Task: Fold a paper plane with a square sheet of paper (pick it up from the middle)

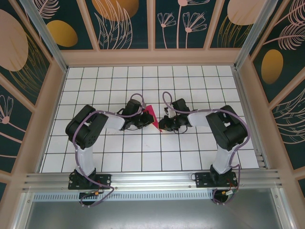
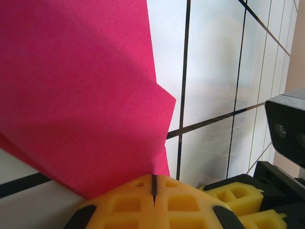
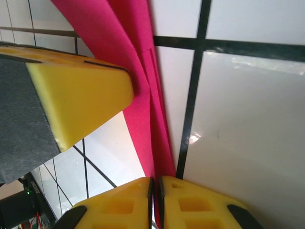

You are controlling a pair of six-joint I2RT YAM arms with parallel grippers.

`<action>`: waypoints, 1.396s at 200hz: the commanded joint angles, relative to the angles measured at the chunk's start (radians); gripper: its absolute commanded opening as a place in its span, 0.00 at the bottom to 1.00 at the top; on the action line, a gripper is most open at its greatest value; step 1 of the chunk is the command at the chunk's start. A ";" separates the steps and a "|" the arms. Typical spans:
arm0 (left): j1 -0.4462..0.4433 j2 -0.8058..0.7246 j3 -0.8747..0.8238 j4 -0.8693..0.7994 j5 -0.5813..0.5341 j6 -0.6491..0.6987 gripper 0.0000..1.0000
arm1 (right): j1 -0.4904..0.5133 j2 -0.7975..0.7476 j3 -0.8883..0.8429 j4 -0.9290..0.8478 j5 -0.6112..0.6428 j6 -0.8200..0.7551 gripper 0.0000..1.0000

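Top external: both arms bent in toward mid-frame, left gripper (image 1: 139, 120) and right gripper (image 1: 164, 125) near each other. The square sheet of paper (image 1: 149, 114) stood tilted between them, just above centre of the frame, over the gridded table (image 1: 143, 152)

Left wrist: my left pads (image 2: 128, 205) were pressed together with the pink edge running into the seam between them, so they were clamped on the sheet. Right wrist: right pads (image 3: 190, 205) were closed to a slit with the sheet's lower edge in it. I read that as not yet a grip

Risks, my judgement:
- my left hold sat at the very edge of thin paper, so a pull could tear it or slip it out of one side
- arms moving out of step would set the crease crooked
- the grippers sat close enough to knock each other

Sheet: plain magenta, unmarked, doubled over. The right wrist view showed overlapping layers with a soft, bowed fold. The left wrist view showed a free corner jutting out at mid-right. It already narrowed to a long point, so I judged the folding well under way
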 commanded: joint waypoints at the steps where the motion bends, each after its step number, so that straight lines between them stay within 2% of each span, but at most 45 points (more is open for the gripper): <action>1: 0.004 0.037 -0.001 -0.087 -0.079 0.026 0.00 | -0.008 -0.057 0.015 -0.076 0.055 -0.041 0.20; 26: 0.004 0.040 -0.001 -0.087 -0.076 0.026 0.00 | -0.007 -0.117 0.024 -0.049 0.079 -0.047 0.22; 58: 0.004 0.040 -0.002 -0.086 -0.076 0.026 0.00 | 0.010 -0.094 0.055 -0.033 0.046 -0.060 0.21; 111: 0.004 0.044 0.001 -0.084 -0.070 0.026 0.00 | 0.041 0.018 0.114 -0.051 -0.031 -0.077 0.10; 189: 0.004 0.045 0.013 -0.133 -0.103 0.024 0.00 | 0.043 0.082 0.122 -0.172 0.046 -0.139 0.06; 279: 0.004 0.049 0.016 -0.178 -0.141 0.023 0.00 | 0.029 0.058 0.060 -0.224 0.042 -0.169 0.06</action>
